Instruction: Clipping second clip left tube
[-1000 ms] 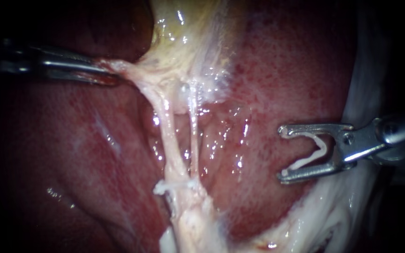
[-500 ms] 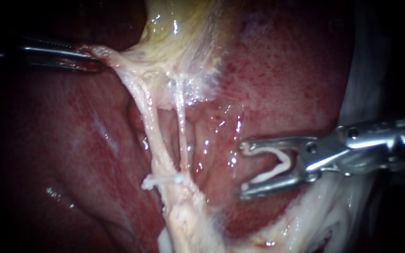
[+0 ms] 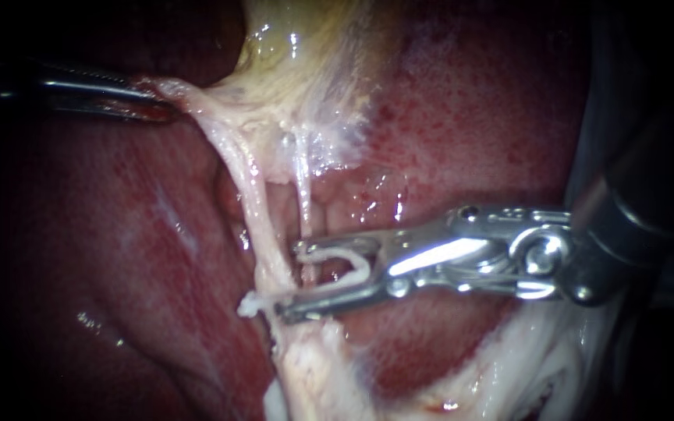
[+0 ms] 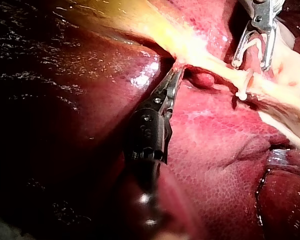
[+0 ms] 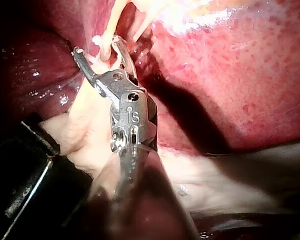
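1. Now, the only clip holder we see is our right instrument [image 3: 290,281]. Its jaws stand wide apart, each pressing on a leg of the white loaded clip [image 3: 362,267] seated between them.
2. That loaded clip lies nearly level in the endoscope view. Its long axis runs along the jaws, its open mouth faces the view's left, and its bend sits toward the shaft.
3. The left tube [image 3: 263,226], the thicker of two pale strands, runs steeply downward from the gallbladder [image 3: 306,47], so the loaded clip lies crosswise to it.
4. The thin right tube [image 3: 303,195] crosses the gap between the jaws. The left tube sits just at the jaw tips, and we cannot tell whether it is inside the clip's mouth.
5. A placed clip [image 3: 253,302] already sits on the left tube, just beside the lower jaw's tip.
6. Our left instrument [image 3: 146,103] has its jaws closed on pale tissue [image 3: 196,109] below the gallbladder, which is stretched taut over the liver [image 3: 470,132].
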Tool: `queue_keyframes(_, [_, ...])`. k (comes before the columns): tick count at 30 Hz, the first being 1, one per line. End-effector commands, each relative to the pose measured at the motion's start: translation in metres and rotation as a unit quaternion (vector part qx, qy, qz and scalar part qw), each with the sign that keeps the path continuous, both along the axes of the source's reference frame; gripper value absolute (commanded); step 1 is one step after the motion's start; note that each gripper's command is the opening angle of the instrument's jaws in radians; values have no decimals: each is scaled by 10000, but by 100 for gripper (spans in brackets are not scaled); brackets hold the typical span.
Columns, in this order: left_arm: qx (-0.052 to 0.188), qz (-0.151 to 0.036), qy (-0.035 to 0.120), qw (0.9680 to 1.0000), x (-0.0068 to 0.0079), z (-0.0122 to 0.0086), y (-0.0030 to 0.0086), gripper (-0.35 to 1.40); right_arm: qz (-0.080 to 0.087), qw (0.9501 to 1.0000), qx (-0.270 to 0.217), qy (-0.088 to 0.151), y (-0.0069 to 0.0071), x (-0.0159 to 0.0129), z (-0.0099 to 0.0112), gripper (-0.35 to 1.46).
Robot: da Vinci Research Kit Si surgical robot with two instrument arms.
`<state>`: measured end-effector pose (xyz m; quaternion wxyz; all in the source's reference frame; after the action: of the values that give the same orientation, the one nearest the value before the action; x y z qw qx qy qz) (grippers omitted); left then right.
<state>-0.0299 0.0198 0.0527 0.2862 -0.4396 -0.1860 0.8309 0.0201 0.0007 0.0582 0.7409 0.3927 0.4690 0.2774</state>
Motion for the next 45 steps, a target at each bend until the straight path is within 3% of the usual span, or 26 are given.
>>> queue_keyframes(1, [1, -2, 3, 10000, 0, 0, 0, -35, 24, 10000, 65, -21, -1, 0, 4, 50])
queue_keyframes(9, [-2, -3, 4, 10000, 0, 1, 0, -35, 73, 9993, 357, -104, -8, -4, 40, 50])
queue_keyframes(16, [-4, -4, 5, 10000, -1, 1, -1, -35, 58, 9987, 501, -88, -7, -1, 51, 50])
queue_keyframes(23, [-5, -5, 6, 10000, -1, 2, -1, -35, 261, 9965, 765, 191, -5, 12, 51, 50])
queue_keyframes(33, [-12, -8, 10, 10000, -2, 4, -2, -35, 69, 9943, 996, 370, -5, 33, 52, 50])
queue_keyframes(45, [-18, -9, 12, 10000, -3, 7, -2, -35, 9, 9868, 1307, 959, -18, 52, 24, 50])
